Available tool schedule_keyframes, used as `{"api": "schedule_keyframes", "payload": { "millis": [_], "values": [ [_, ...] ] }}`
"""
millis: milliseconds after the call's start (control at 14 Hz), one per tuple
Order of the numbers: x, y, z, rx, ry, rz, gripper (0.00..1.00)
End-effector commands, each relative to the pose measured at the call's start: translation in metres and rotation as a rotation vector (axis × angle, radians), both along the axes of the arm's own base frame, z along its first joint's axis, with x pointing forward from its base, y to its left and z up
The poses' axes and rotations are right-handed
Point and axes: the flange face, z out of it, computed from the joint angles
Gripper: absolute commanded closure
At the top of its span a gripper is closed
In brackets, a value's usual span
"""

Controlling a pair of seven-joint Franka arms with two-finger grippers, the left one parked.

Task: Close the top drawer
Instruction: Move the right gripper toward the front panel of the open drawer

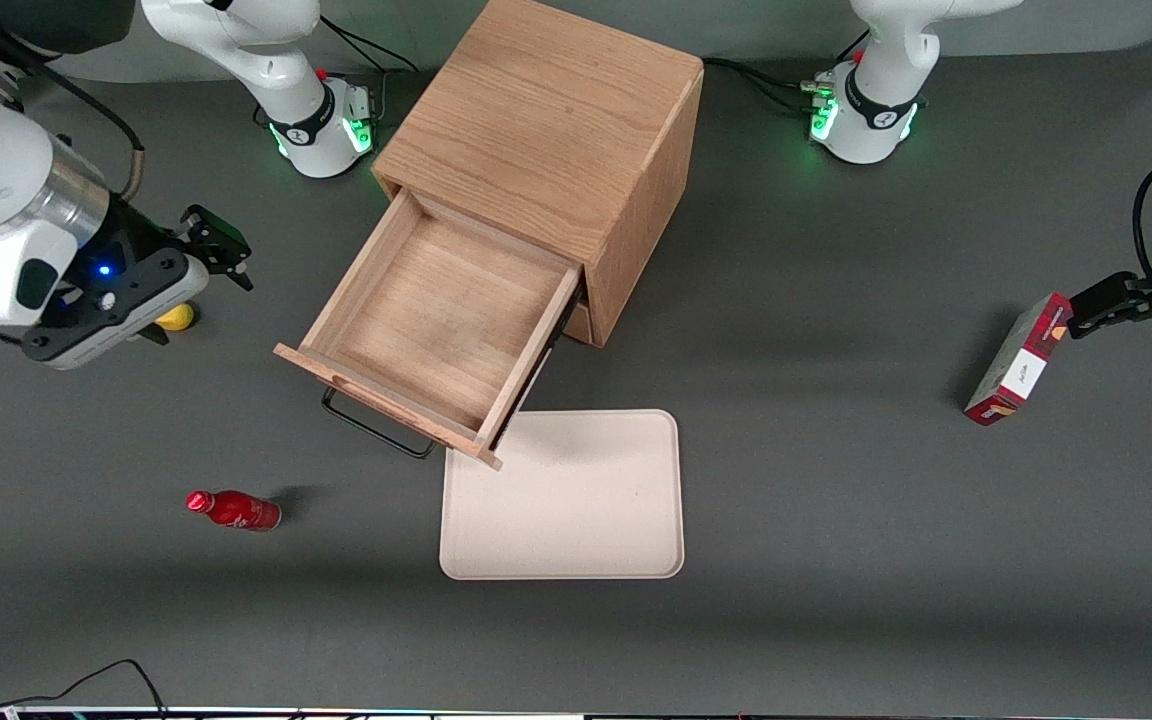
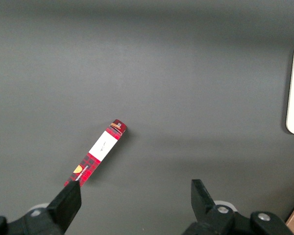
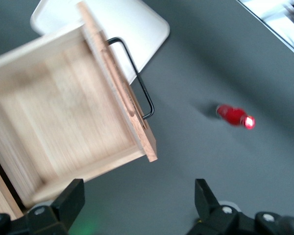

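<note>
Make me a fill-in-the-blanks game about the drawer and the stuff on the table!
1. The top drawer is pulled ___.
2. Inside, the top drawer holds ___.
3. The gripper hangs with its fingers ___, touching nothing.
4. The small bottle standing on the table is ___ in colour.

Missing words: out (open); nothing; open; red

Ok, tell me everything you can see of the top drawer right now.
The top drawer is a shallow light-oak box, pulled far out of the cabinet and empty. Its flat front panel carries a thin black bar handle facing the front camera. One front corner overhangs the cream tray. Nothing grips it: the gripper hangs open, apart from it, toward the working arm's end of the table.
</note>
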Motion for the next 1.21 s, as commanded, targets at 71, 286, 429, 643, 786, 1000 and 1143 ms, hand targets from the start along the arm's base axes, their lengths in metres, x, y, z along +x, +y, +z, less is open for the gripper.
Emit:
{"api": "schedule_keyframes", "payload": {
  "millis": [71, 286, 429, 643, 786, 1000, 1143],
  "values": [
    [0.02, -0.008, -0.014, 0.013, 0.031, 0.313, 0.0],
    [0.019, -0.012, -0.018, 0.022, 0.061, 0.389, 0.0],
    [0.019, -0.014, -0.019, 0.05, 0.068, 0.389, 0.0],
    [0.022, -0.012, -0.028, 0.09, 0.089, 0.378, 0.0],
    [0.035, -0.026, -0.05, 0.113, 0.125, 0.327, 0.0],
    [0.052, -0.037, -0.084, 0.161, 0.178, 0.261, 0.0],
    [0.066, -0.034, -0.11, 0.175, 0.19, 0.256, 0.0]
  ]
}}
